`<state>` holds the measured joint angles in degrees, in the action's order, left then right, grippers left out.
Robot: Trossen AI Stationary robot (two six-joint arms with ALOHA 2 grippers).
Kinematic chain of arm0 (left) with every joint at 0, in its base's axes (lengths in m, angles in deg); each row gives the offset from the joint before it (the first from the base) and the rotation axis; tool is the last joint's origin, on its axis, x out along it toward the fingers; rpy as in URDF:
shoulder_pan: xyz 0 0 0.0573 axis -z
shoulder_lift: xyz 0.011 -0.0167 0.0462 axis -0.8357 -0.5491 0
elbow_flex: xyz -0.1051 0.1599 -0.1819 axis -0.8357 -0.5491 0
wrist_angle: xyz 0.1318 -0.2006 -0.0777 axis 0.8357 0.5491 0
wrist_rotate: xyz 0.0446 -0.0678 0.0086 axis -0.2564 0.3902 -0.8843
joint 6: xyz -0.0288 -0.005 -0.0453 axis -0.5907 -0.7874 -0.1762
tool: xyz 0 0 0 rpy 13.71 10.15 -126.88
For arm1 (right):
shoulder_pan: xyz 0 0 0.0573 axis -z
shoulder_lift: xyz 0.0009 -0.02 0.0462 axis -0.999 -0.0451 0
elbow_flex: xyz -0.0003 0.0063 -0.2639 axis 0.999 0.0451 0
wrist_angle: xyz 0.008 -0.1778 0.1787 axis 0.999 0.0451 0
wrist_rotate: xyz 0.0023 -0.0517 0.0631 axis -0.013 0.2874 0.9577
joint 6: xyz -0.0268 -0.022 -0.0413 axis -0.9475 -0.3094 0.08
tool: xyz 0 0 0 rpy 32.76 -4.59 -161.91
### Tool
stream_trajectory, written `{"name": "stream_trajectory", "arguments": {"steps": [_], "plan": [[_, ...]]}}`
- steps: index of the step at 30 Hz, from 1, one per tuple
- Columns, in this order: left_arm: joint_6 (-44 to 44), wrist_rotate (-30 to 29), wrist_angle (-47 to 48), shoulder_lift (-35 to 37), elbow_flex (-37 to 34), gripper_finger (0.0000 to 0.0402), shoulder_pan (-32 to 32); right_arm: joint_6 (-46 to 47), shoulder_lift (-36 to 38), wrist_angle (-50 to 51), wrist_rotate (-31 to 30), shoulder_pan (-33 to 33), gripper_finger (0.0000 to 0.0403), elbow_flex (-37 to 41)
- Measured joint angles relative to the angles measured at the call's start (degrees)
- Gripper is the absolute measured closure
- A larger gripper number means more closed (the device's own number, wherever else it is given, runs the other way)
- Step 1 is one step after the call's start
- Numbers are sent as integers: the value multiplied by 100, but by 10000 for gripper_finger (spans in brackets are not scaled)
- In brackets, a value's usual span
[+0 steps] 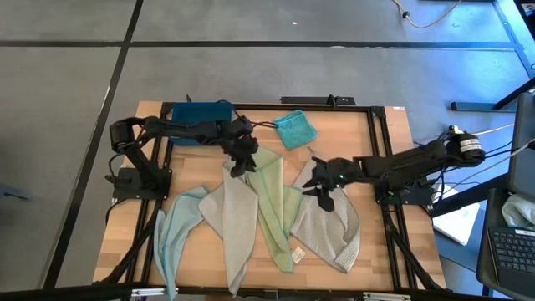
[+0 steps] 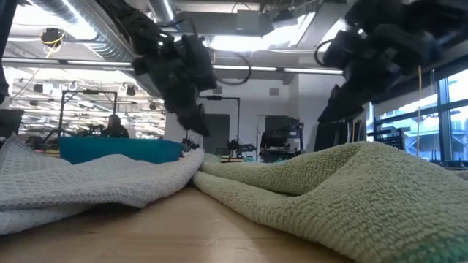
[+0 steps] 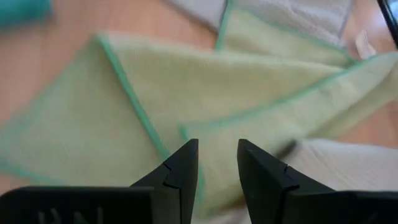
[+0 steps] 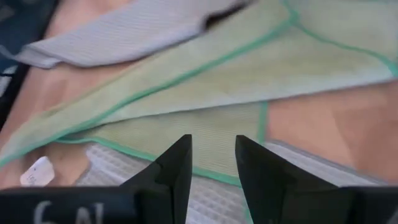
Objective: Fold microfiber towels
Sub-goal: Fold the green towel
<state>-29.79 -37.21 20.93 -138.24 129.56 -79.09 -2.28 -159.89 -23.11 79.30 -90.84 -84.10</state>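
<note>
A pale green towel (image 1: 272, 201) lies crumpled in the middle of the table, overlapping a light grey towel (image 1: 234, 219) on its left and another light grey towel (image 1: 333, 227) on its right. A pale blue towel (image 1: 174, 236) lies at the near left. A small folded teal towel (image 1: 294, 128) lies at the far middle. My left gripper (image 1: 243, 165) is open over the green towel's far end (image 3: 261, 81), above the cloth. My right gripper (image 1: 323, 191) is open over the green towel's right edge (image 4: 205, 134) and the grey towel (image 4: 124, 180).
A dark blue tray (image 1: 201, 111) stands at the far left, behind my left arm. A black frame (image 1: 380, 150) runs around the table. Bare wood shows at the far right (image 1: 351, 134) and far left. A white tag (image 1: 297, 253) shows beside the green towel's near end.
</note>
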Motion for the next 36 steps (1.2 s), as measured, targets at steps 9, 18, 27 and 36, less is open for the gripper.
{"name": "stream_trajectory", "arguments": {"steps": [9,18,27,36], "plan": [[-1125,449,-101,-334,56,255,-169,-600,2,-1459,-399,-153,277,724],[-864,55,626,-1160,1122,210,-68,-753,2,-1350,-439,-157,277,741],[-402,200,2083,-2050,2066,211,23,-747,0,-1077,-391,-254,277,869],[-207,293,2472,-2151,2481,211,142,-885,0,-1114,-393,-253,277,964]]}}
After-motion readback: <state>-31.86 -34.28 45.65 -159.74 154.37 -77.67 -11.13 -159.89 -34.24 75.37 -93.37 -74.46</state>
